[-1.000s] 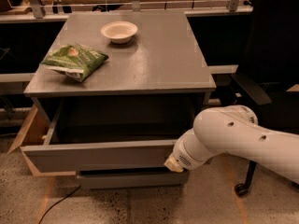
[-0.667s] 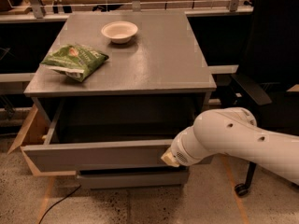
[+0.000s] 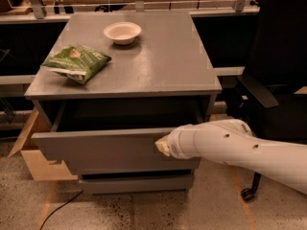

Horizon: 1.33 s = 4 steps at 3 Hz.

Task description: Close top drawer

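The top drawer [image 3: 96,150] is a wide grey drawer with a flat front, pulled part way out of the grey cabinet [image 3: 144,61]. Its inside is dark and in shadow. My white arm [image 3: 230,145] reaches in from the right. The gripper [image 3: 160,146] sits at the arm's tip, against the right part of the drawer front. The fingers are closed.
A white bowl [image 3: 122,32] and a green snack bag [image 3: 76,62] lie on the cabinet top. A lower drawer front [image 3: 134,183] shows below. A black office chair [image 3: 278,80] stands to the right, a cardboard box [image 3: 33,152] to the left, a cable [image 3: 62,207] on the floor.
My arm has moved left along the drawer front. The drawer front has gone back towards the cabinet, so the gap is smaller.
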Each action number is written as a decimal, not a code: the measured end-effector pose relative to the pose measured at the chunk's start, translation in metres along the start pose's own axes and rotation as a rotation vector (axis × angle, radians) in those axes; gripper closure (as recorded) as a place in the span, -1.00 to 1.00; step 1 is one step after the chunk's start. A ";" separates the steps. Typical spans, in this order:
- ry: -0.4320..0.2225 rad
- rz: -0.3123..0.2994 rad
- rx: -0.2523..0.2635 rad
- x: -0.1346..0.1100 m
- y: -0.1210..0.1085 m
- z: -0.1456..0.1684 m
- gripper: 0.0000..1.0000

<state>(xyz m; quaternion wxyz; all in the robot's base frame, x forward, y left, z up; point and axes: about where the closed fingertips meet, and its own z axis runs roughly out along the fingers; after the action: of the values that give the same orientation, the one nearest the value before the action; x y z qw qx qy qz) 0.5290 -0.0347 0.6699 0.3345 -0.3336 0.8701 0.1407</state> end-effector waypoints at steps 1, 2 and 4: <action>-0.077 0.005 0.029 -0.021 -0.006 -0.002 1.00; -0.077 0.005 0.029 -0.021 -0.006 -0.002 1.00; -0.130 0.071 0.085 -0.027 -0.018 -0.003 1.00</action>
<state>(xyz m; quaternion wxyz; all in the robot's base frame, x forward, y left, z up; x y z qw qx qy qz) 0.5545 -0.0369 0.6901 0.3987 -0.2785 0.8630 0.1368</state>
